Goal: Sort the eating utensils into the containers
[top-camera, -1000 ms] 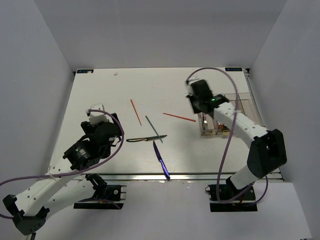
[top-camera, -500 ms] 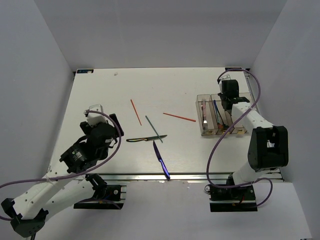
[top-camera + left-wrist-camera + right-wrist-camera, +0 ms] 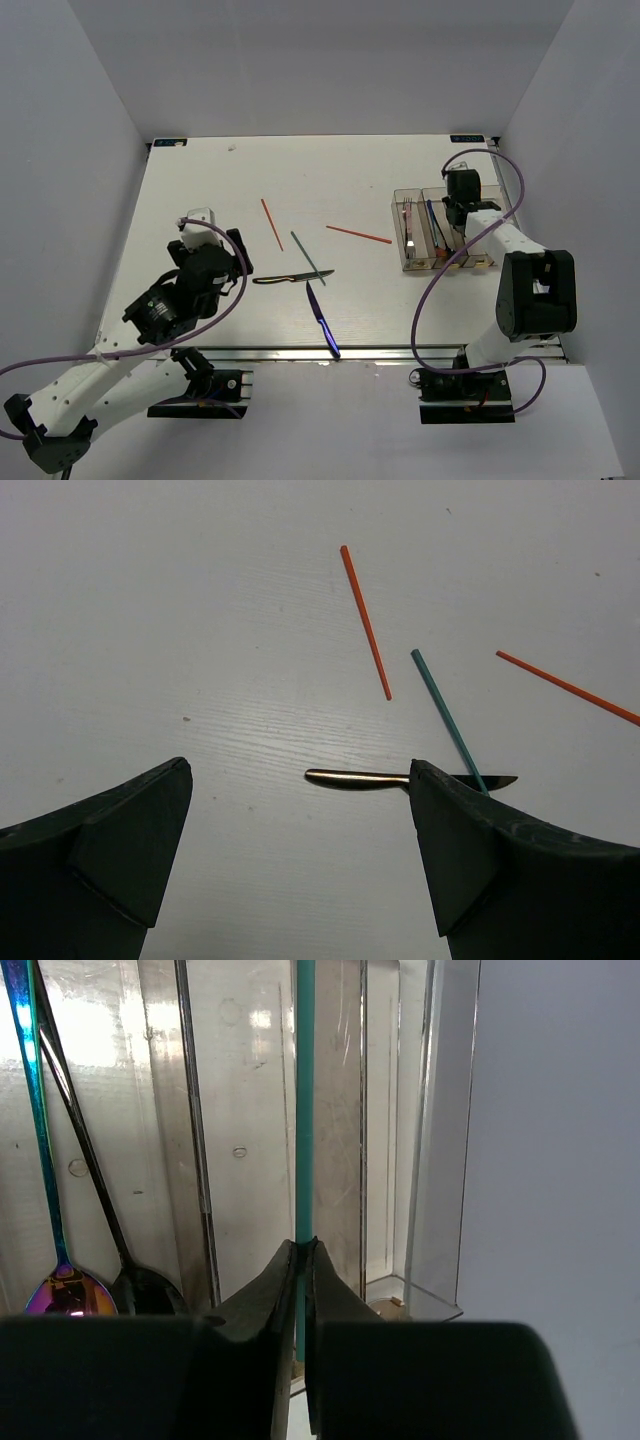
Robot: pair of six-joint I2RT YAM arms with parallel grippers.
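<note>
My right gripper (image 3: pixel 460 203) hangs over the containers (image 3: pixel 400 195), a row of clear bins at the right. It is shut on a teal chopstick (image 3: pixel 305 1110), which points along a right-hand bin; the right wrist view shows the closed gripper (image 3: pixel 303 1245). An iridescent spoon (image 3: pixel 38 1140) and a black spoon (image 3: pixel 145 1285) lie in the bin to its left. My left gripper (image 3: pixel 300 768) is open and empty, just short of the dark knife with the yellowish handle (image 3: pixel 360 778). On the table lie that knife (image 3: pixel 292 278), a blue knife (image 3: pixel 322 318), a teal chopstick (image 3: pixel 308 257) and two red chopsticks (image 3: pixel 271 223) (image 3: pixel 358 234).
Silver forks (image 3: pixel 408 225) lie in the leftmost bin. White walls close in the table on the left, back and right. Purple cables loop beside both arms. The left arm (image 3: pixel 165 300) stands over the near left part of the table.
My right gripper has swung from over the left end of the bins to the right-hand bins and settled there. My left gripper has shifted slightly towards the dark knife.
</note>
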